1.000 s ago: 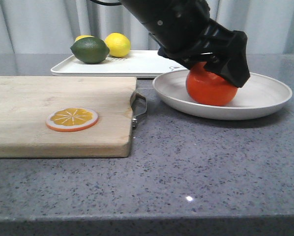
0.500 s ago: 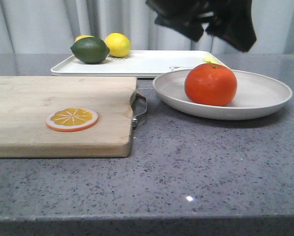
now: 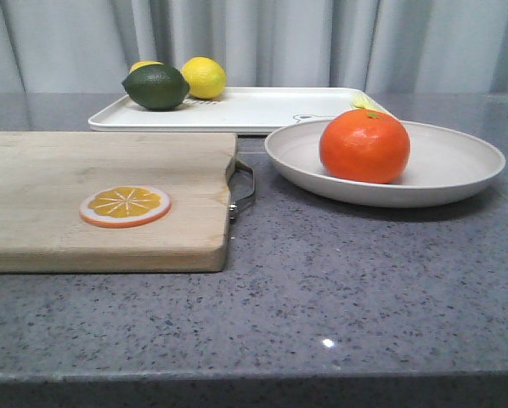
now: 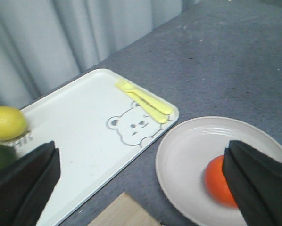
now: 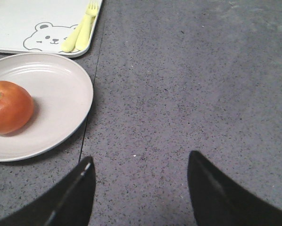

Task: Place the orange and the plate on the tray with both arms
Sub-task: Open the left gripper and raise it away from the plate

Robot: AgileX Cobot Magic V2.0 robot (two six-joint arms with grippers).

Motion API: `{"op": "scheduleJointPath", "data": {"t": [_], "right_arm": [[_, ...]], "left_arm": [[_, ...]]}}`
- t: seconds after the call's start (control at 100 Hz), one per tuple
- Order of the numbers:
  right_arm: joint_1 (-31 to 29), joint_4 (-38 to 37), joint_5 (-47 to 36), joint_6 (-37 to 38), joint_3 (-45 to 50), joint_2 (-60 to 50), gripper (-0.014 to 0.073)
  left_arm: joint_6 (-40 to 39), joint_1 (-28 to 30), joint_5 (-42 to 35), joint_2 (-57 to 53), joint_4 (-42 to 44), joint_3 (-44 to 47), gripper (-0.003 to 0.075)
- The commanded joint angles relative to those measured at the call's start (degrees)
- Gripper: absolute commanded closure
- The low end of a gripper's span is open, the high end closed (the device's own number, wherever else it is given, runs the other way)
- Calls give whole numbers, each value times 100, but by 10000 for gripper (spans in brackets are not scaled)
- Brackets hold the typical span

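Orange [image 3: 364,145] sits in plate [image 3: 441,166] beside tray [image 3: 254,109]; both hands released.

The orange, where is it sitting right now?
In the front view the orange sits on the plate, right of the cutting board, just in front of the tray.

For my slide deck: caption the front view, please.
Orange resting in the plate, beside the tray; no hand in view.
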Motion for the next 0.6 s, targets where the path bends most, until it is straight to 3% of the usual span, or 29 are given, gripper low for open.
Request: {"op": "scheduleJointPath", "data": {"t": [0.0, 0.35, 0.59], "right_arm": [[2, -27, -451, -44, -201, 68, 150], [2, 202, -492, -44, -190, 68, 150], [2, 632, -649, -44, -190, 505, 150]], "left_arm": [[-27, 197, -549, -807, -149, 427, 64], [-27, 771, -1092, -3405, -133, 2933, 83], [-27, 1096, -1106, -4242, -41, 3778, 83]]}}
